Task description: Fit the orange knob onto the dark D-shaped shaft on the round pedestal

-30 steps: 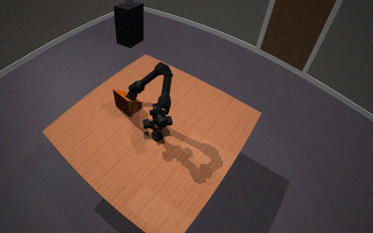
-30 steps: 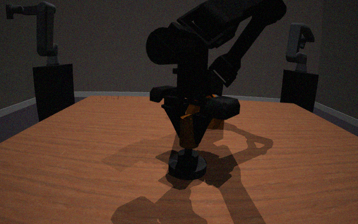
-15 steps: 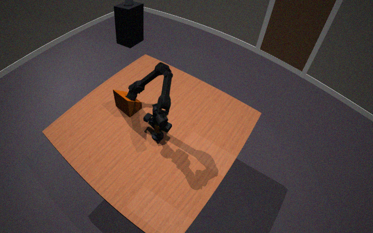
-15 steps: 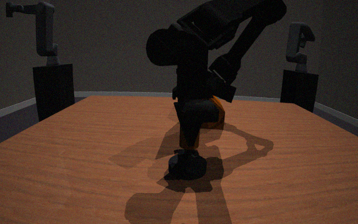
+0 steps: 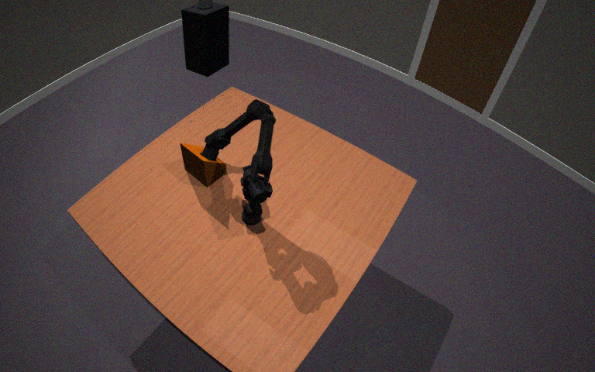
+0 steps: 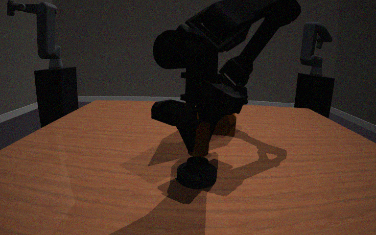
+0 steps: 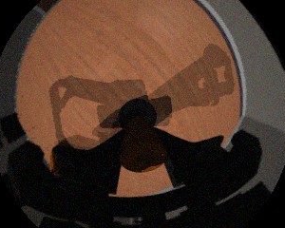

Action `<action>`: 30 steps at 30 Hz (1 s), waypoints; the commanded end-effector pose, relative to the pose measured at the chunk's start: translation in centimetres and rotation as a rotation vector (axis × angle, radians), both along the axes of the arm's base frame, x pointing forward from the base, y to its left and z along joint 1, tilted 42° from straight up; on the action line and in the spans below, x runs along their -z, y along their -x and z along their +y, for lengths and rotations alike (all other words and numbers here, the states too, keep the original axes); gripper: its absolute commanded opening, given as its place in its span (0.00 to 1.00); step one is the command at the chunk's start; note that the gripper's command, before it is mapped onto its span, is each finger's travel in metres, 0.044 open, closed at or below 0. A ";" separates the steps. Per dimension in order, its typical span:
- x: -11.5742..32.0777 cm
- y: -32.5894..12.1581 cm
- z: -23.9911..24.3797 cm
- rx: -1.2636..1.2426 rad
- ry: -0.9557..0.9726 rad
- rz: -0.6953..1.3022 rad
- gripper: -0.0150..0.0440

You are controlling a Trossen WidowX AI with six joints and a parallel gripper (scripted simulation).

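In the exterior view, the gripper grasps the knob, holding it upright just above the pedestal. The knob is not down on the base; whether its lower end touches the shaft, I cannot tell. The pedestal stands on the table, and shadows fall around it.

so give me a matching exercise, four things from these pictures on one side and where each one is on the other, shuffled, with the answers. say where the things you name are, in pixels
1. orange knob [image 6: 202, 139] [image 7: 143, 152]
2. round pedestal [image 6: 197, 176] [image 7: 137, 111]
3. orange block [image 5: 195, 167] [image 6: 226, 125]
4. gripper [image 6: 198, 150] [image 7: 139, 131]

A. on the table, below the knob
B. shut on the knob
C. between the fingers
D. under the arm's base end

Pairs: 1-C, 2-A, 3-D, 4-B
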State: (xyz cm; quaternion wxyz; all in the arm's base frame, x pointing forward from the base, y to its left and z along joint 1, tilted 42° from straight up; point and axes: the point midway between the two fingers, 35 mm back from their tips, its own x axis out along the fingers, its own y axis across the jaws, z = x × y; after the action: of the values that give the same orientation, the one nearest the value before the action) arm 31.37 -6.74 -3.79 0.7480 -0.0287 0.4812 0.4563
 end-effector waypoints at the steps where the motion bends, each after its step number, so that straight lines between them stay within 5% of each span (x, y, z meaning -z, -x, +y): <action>1: -0.2 -0.1 -0.1 0.384 -0.062 0.338 0.25; 10: -0.4 0.1 0.0 0.806 -0.130 0.708 0.25; 30: -0.1 0.0 0.0 0.826 -0.133 0.726 0.25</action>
State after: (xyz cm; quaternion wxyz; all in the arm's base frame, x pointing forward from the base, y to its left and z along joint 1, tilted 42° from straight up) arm 31.20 -6.62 -3.68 0.6519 0.3670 0.6491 0.1378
